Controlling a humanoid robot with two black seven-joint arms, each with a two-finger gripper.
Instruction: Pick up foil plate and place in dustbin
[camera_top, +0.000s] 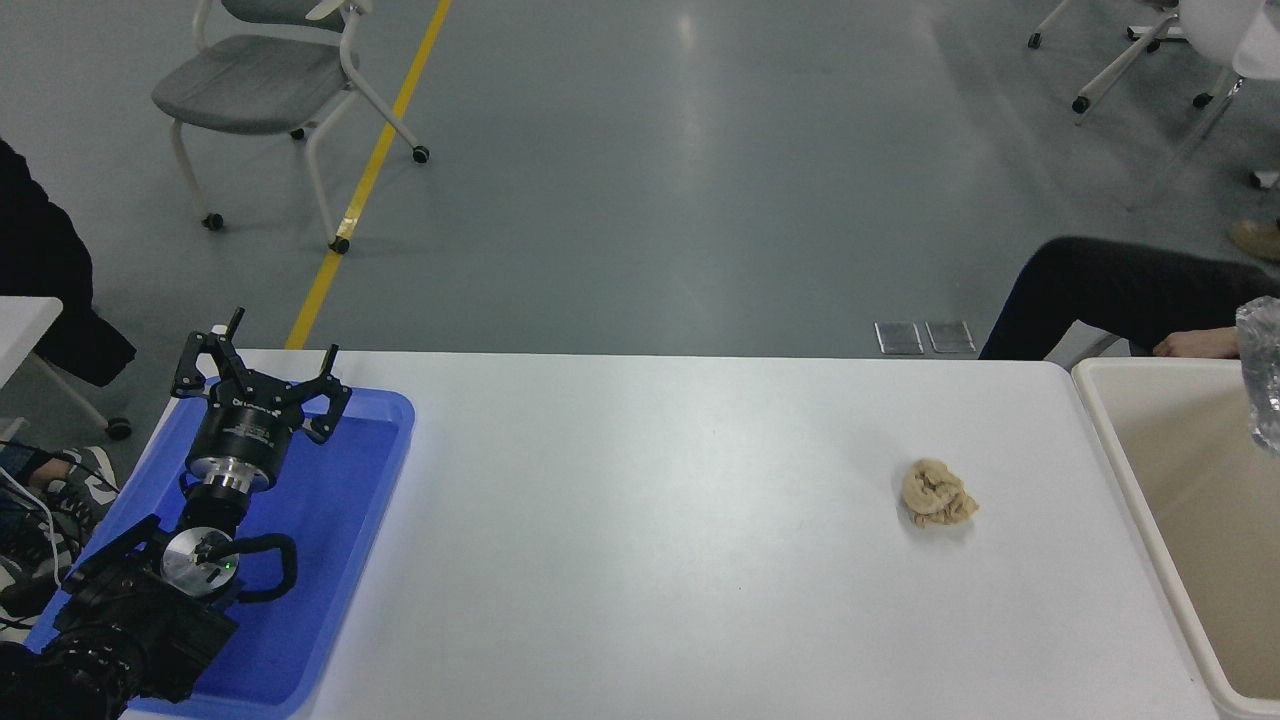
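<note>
Foil plate (1262, 375) only a sliver at right edge, above the dustbin (1110, 440) interior; right pincer out of view, left pincer (262, 375) spread, parked over blue tray (340, 520).

I work in an open test hall or lab. Evidence: a wide grey sealed floor (640, 170) with a yellow lane line (370, 170) running away at far left; castored chairs (270, 90) standing loose at far left and far right; metal floor plates (925, 337) just beyond my plain white table (640, 560).
</note>
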